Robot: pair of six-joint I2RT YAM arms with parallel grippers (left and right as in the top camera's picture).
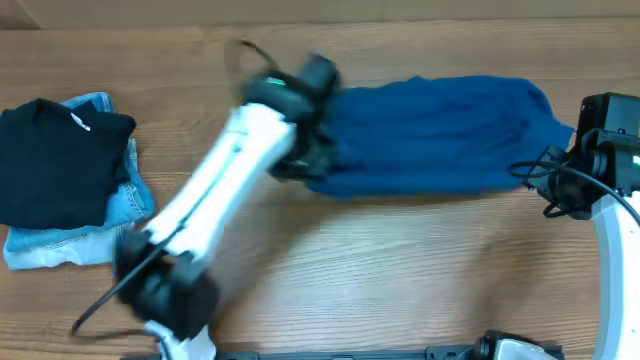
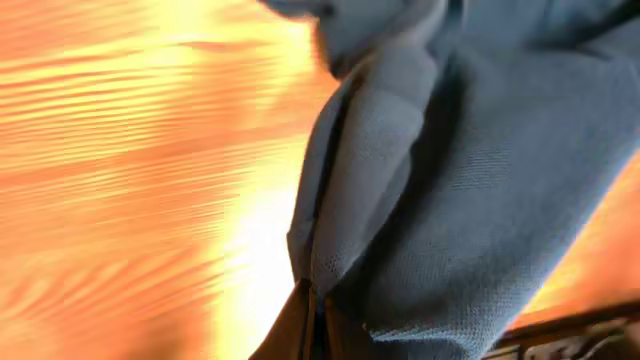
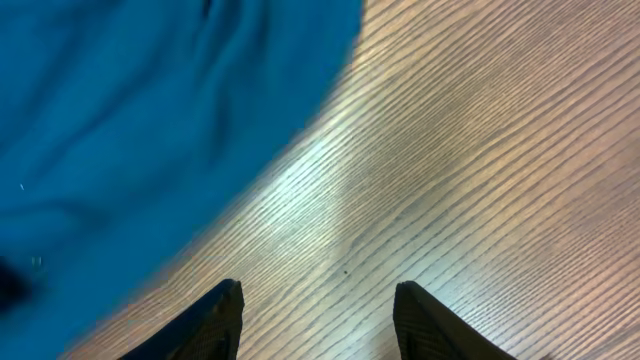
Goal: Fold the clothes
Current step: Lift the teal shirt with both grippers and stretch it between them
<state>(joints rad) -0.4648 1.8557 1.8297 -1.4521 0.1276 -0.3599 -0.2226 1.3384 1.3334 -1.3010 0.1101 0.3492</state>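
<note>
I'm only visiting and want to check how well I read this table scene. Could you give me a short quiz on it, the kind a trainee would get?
1. True or false: the folded black garment lies on top of the light blue denim jeans.
2. Which gripper stands open above the bare wooden table? A: left gripper; B: right gripper; C: both.
3. Fill in: the left gripper is shut on an edge of the ____.
Key: 1 true. 2 B. 3 plain teal-blue fabric garment.
</note>
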